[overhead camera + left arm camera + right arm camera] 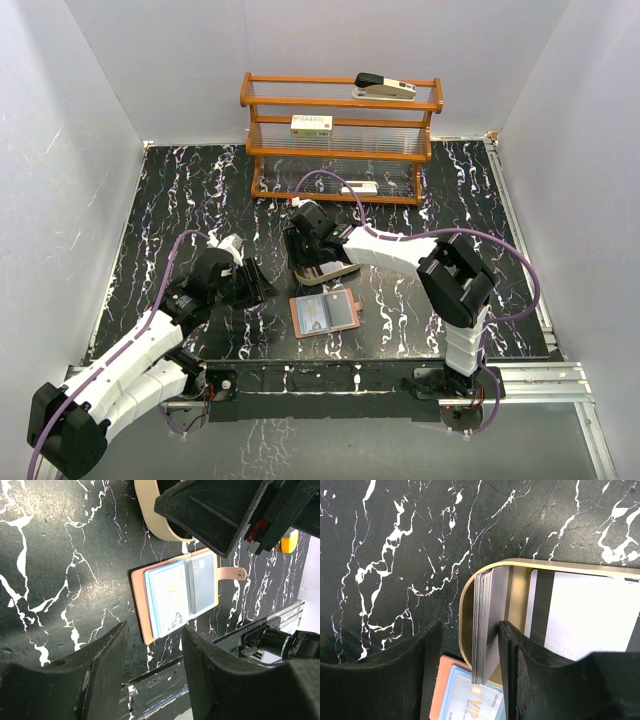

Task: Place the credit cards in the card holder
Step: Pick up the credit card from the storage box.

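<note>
The card holder [325, 313] lies open on the black marbled table, reddish-brown with bluish pockets and a light card in one of them. It also shows in the left wrist view [175, 597] and the right wrist view [462, 695]. A stack of grey credit cards [487, 625] stands on edge in the tan oval tray [470, 587]. A white card with a dark stripe [585, 615] lies flat beside it. My right gripper [470, 630] is open around the stack, which leans on one finger [512, 645]. My left gripper [152, 650] is open and empty, left of the card holder.
The tan tray [335, 270] sits just behind the card holder, under the right gripper [318, 258]. A wooden rack [340, 150] stands at the back with a stapler [385, 87] on top and a white box [311, 124] on a shelf. White walls enclose the table.
</note>
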Controlling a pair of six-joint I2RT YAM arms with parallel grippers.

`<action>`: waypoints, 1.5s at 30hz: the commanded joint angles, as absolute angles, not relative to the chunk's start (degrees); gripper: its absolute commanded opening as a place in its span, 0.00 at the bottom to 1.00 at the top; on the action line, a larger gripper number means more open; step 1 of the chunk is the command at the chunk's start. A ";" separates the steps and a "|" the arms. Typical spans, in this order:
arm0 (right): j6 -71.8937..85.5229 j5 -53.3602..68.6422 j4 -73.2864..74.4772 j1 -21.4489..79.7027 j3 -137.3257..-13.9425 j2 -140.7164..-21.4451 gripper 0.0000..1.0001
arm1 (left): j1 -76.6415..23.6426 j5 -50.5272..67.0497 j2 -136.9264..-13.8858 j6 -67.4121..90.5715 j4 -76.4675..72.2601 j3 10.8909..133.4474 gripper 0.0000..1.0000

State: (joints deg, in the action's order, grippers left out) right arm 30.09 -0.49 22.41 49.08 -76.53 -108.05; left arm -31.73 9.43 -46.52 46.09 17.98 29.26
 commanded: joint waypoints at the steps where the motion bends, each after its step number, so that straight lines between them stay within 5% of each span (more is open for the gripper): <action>1: 30.54 -0.07 19.10 49.35 -78.13 -104.91 0.45 | -31.91 9.97 -46.57 45.89 17.28 29.35 0.45; 18: 31.27 -0.27 18.20 49.38 -76.82 -102.92 0.33 | -31.96 11.42 -49.55 46.22 14.74 28.49 0.44; 32: 30.76 -3.34 19.00 49.39 -75.60 -102.42 0.03 | -31.93 11.16 -49.30 46.54 14.16 27.41 0.44; 45: 29.01 -9.25 23.02 49.41 -75.98 -100.11 0.00 | -31.93 9.88 -48.60 46.14 15.99 28.38 0.45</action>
